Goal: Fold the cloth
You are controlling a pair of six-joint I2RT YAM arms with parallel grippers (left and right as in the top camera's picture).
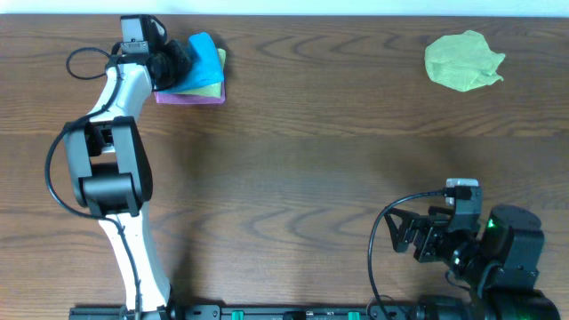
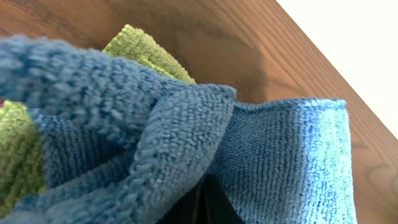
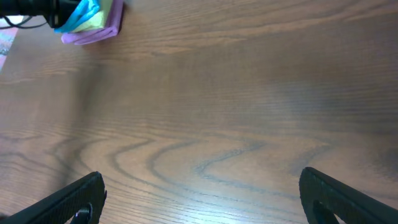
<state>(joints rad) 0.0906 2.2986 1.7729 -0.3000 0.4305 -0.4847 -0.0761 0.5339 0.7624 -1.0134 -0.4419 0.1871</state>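
Note:
A blue cloth (image 1: 206,53) lies folded over on top of a stack at the far left, above a yellow-green cloth (image 1: 213,84) and a purple cloth (image 1: 190,99). My left gripper (image 1: 178,60) is at the stack's left edge, shut on the blue cloth (image 2: 280,155). In the left wrist view its dark fingers (image 2: 205,205) are pressed together under blue folds, with the yellow-green cloth (image 2: 146,53) behind. A crumpled green cloth (image 1: 462,60) lies at the far right. My right gripper (image 1: 411,236) is open and empty high over the near right table (image 3: 202,199).
The stack also shows at the top left of the right wrist view (image 3: 93,22). The left arm's white links (image 1: 120,178) stretch from the near edge to the far left. The table's far edge runs just behind the stack.

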